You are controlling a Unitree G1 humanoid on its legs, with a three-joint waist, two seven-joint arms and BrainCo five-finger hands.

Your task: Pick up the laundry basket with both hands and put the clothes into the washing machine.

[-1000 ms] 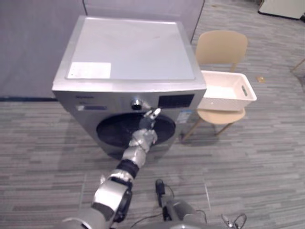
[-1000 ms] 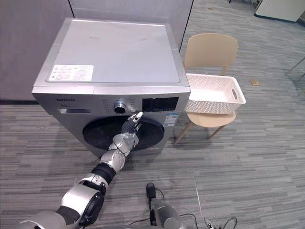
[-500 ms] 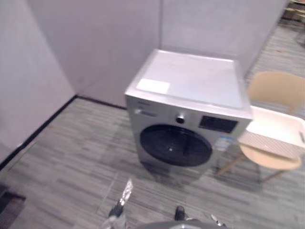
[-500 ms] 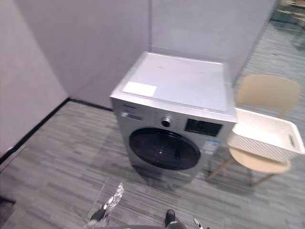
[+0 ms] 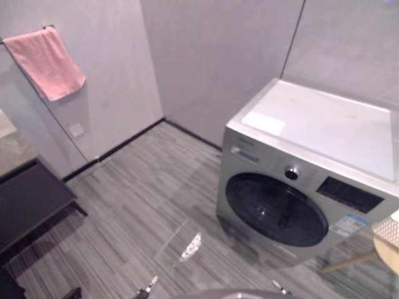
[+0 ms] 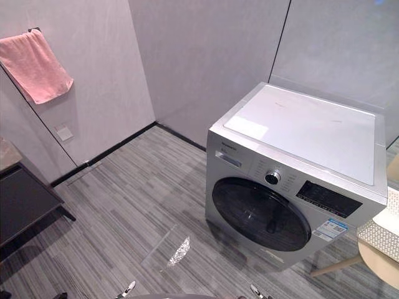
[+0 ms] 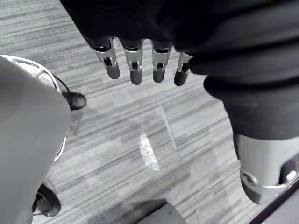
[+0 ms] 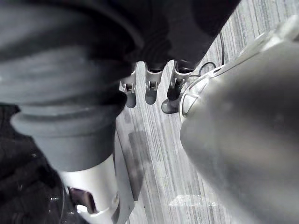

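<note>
Left hand (image 7: 135,65) and right hand (image 8: 150,91) were observed slack, empty; laundry basket (image 6: 379,237) beside washing machine (image 6: 299,143) was not yet lifted.

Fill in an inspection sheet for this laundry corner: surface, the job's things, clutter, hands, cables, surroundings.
Surface: grey striped floor, with one bright glint on it.
Job's things: washing machine, its round door shut; a corner of the white laundry basket rests on a tan chair beside the machine.
Clutter: nothing seen.
Hands: left hand and right hand both hang open above the floor, holding nothing.
Cables: black cables on the floor by the robot's base.
Surroundings: grey walls; pink towel hung on the wall; dark cabinet at the left.
</note>
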